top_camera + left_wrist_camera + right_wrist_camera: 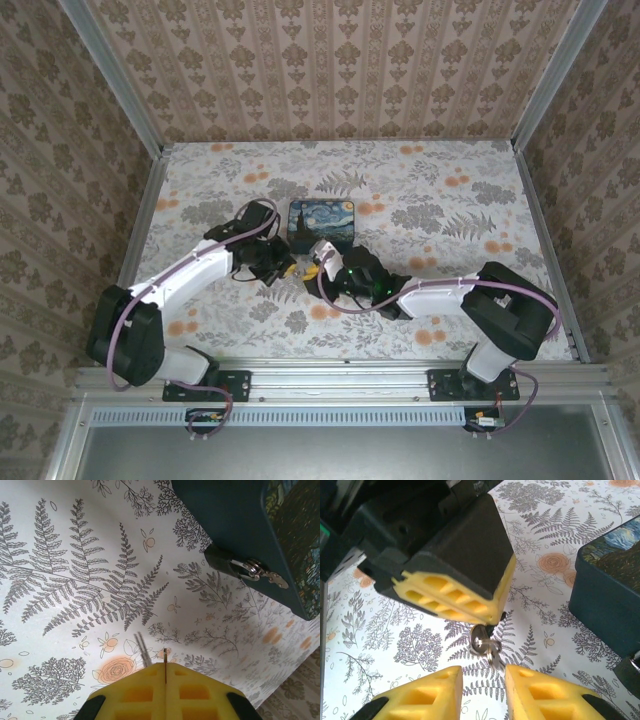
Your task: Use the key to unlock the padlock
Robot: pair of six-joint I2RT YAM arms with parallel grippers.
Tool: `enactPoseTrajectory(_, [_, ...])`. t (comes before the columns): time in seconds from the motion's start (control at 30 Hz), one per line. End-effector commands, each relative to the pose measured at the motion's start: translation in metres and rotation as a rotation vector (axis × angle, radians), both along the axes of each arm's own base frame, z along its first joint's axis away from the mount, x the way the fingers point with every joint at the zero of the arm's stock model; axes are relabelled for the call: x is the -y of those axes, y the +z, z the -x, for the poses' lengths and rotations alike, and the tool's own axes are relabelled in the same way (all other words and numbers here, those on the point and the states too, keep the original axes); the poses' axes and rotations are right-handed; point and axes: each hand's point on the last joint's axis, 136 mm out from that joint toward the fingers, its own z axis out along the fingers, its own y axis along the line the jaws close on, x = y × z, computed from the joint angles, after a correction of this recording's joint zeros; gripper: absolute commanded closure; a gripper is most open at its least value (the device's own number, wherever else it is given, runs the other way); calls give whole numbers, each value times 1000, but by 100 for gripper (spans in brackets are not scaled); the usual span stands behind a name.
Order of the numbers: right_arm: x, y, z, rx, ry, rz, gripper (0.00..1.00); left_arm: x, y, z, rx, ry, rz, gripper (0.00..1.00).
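two grippers meet at key [480,642]: left gripper [165,666] pinched shut on thin silvery blade, right gripper [482,680] spread open beneath ring end. likely regrasp step. padlock [220,559], small dark-grey block, sits on blue box [235,515] hasp, 1 o'clock from blade. next: fine aim at keyhole.

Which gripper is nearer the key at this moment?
Left. The left gripper is shut on the key; the right gripper sits open close by, the key's ring dangling toward its gap.
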Motion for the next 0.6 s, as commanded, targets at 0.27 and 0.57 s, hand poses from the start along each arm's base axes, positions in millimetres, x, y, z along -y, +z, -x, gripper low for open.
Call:
enactPoseTrajectory(0.27, [-19,11,4,104,61,33,71,0,4,6,-33,35,52,100])
enactPoseTrajectory(0.57, [-28,9,-5,108,49,69,74,3,7,4,-24,35,75,100])
